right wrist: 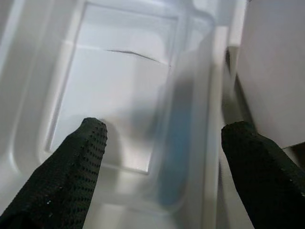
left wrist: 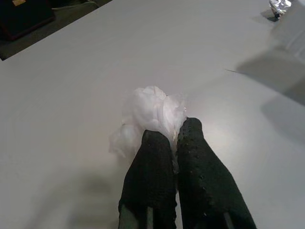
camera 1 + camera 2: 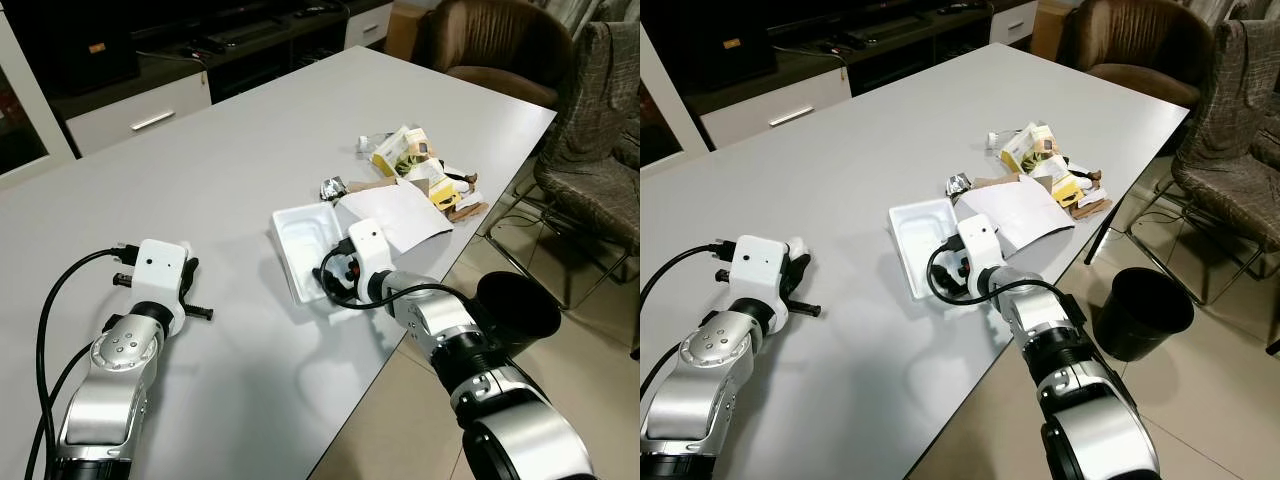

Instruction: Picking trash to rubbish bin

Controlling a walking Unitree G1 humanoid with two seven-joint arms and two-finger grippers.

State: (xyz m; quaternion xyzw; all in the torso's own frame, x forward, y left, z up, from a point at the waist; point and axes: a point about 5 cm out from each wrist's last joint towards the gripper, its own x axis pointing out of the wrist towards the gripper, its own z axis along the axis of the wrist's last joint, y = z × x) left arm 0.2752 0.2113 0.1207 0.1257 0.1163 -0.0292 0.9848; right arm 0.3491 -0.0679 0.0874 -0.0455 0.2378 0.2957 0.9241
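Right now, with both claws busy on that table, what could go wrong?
The right claw is open astride the white tray's thin wall; it may flex or slip out. The tray also touches the paper sheet, so lifting might drag trash off the edge. The left claw pinches only the edge of a tissue, which may tear or drop before the bin.

- A large white table (image 3: 230, 170) carries everything
- A white foam tray (image 3: 303, 243) lies near the table's right edge
- A white sheet of paper (image 3: 398, 213) lies just beside the tray
- Crumpled foil (image 3: 331, 187) sits just beyond the tray
- Yellow packets and brown scraps (image 3: 428, 172) lie heaped beyond the paper
- A crumpled white tissue (image 2: 148, 114) lies well left of the tray
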